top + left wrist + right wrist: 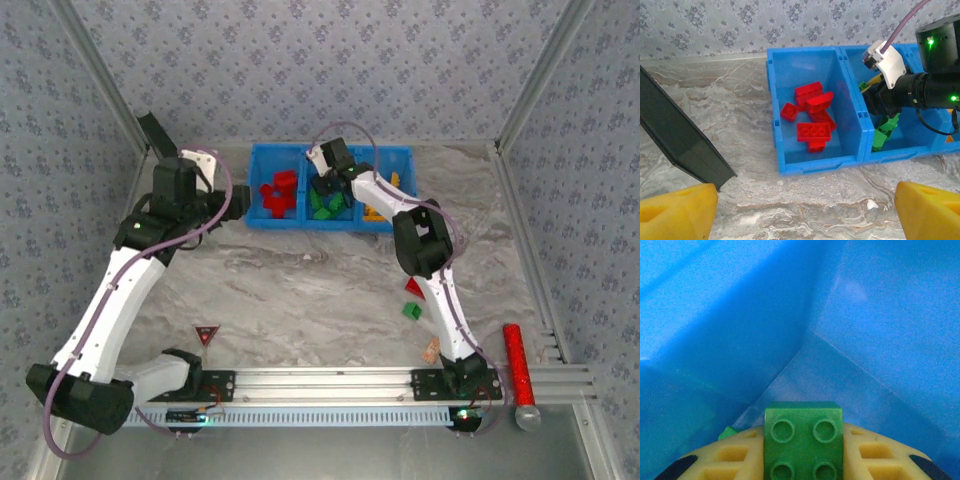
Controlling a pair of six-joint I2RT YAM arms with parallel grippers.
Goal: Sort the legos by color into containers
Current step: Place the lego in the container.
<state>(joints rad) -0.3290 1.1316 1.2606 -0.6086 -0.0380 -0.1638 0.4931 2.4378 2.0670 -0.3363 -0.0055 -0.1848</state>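
The blue tray (262, 150) stands at the back of the table, with red legos (278, 195) in its left compartment, green legos (325, 205) in the middle one and orange-yellow legos (375, 212) on the right. My right gripper (325, 185) reaches down into the middle compartment, letting go of a green lego (803, 440) between its yellow fingers (875, 460). A loose red lego (412, 287) and a loose green lego (411, 311) lie beside the right arm. My left gripper (807, 210) hangs open over bare table, just left of the tray.
A black flat strip (680, 140) leans at the left of the tray. A red triangular sign (206, 334) lies near the left base and a tan block (431, 350) near the right base. A red rod (518, 365) lies at the right edge.
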